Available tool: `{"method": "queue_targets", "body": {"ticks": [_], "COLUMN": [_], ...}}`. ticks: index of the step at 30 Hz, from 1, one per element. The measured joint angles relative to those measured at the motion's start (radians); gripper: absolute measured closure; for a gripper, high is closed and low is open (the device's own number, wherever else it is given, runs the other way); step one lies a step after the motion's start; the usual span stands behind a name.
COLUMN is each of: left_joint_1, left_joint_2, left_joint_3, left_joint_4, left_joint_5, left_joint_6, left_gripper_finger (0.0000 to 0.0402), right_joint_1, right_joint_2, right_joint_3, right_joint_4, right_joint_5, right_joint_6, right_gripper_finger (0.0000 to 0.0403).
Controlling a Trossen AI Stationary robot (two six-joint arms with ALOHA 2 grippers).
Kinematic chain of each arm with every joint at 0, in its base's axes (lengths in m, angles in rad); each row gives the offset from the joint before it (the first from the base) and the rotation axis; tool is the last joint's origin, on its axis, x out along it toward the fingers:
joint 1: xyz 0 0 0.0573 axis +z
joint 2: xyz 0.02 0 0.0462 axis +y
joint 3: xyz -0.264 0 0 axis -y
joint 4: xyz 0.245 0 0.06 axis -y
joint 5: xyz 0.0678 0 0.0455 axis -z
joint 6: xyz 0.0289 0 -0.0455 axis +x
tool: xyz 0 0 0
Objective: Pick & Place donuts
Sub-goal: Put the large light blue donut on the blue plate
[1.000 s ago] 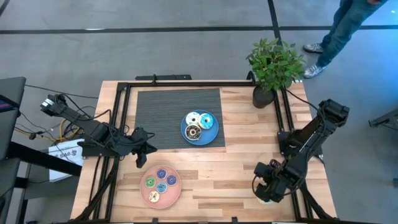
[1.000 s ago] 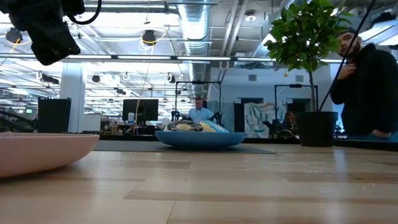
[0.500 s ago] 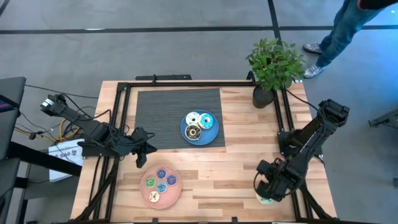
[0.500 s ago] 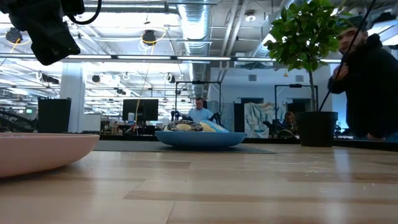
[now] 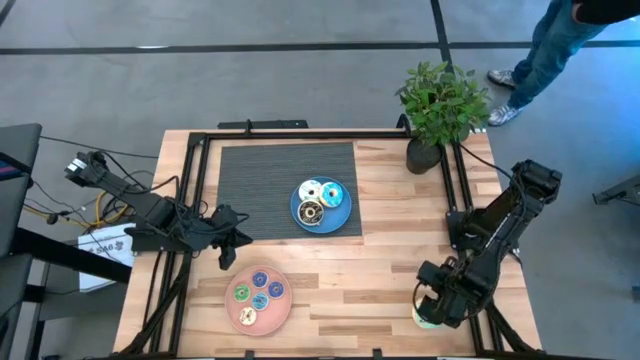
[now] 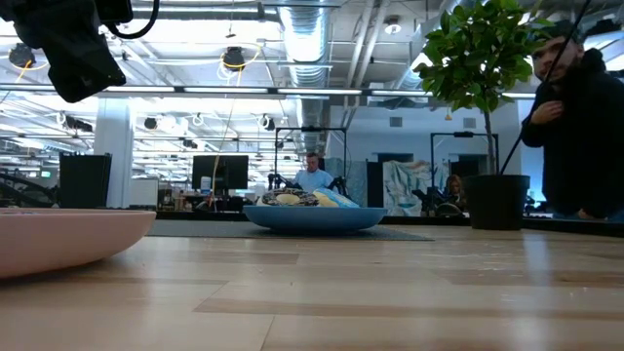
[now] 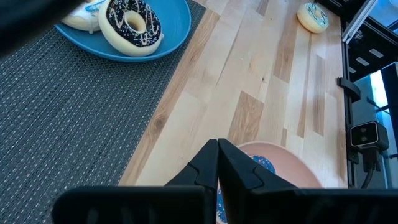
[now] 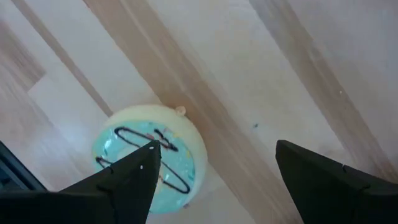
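A cream donut with teal icing and dark stripes [image 8: 149,158] lies flat on the wood near the table's right near corner [image 5: 426,319]. My right gripper [image 8: 216,148] hangs over it, open and pointing down. The donut lies toward one finger [image 8: 127,177] rather than between the two, and that finger covers its edge. A blue plate [image 5: 344,222] at mid table holds a white, a teal and a brown donut [image 7: 130,25]. A pink plate [image 5: 240,318] near the front holds several tiny donuts. My left gripper [image 7: 217,165] waits shut above the table's left side.
A potted plant [image 5: 440,105] stands at the far right corner. A dark ribbed mat [image 5: 255,180] lies under the blue plate. Black frame rails run along the table's left and right edges. A person stands beyond the far right corner [image 6: 580,127].
My right gripper has turned a little and edged toward the table's right edge. The teal-iced donut under it shows more in the high view than before. The donut has not moved.
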Motion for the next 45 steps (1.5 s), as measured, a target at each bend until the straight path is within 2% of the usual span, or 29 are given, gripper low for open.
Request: {"method": "queue_targets", "body": {"ticks": [12, 16, 19, 31, 45], "left_joint_1": [0.000, 0.000, 0.000, 0.000, 0.000], "left_joint_2": [0.000, 0.000, 0.000, 0.000, 0.000], "left_joint_3": [0.000, 0.000, 0.000, 0.000, 0.000], "left_joint_4": [0.000, 0.000, 0.000, 0.000, 0.000], "left_joint_5": [-0.002, -0.002, -0.002, -0.002, -0.001], "left_joint_6": [-0.002, -0.004, -0.004, -0.015, -0.002], "left_gripper_finger": [0.0401, 0.0401, 0.0401, 0.0401, 0.0401], "right_joint_1": [0.066, 0.061, 0.042, 0.036, 0.024], "right_joint_2": [0.024, 0.075, 0.104, 0.150, 0.149], "right_joint_3": [0.000, 0.000, 0.000, -0.001, -0.001], "right_joint_4": [0.047, 0.107, 0.094, 0.139, 0.153], "right_joint_5": [-0.033, -0.046, -0.047, -0.066, -0.066], "right_joint_6": [-0.024, -0.116, -0.077, -0.087, -0.086], "right_gripper_finger": [0.0084, 0.0085, 0.0085, 0.0086, 0.0157]}}
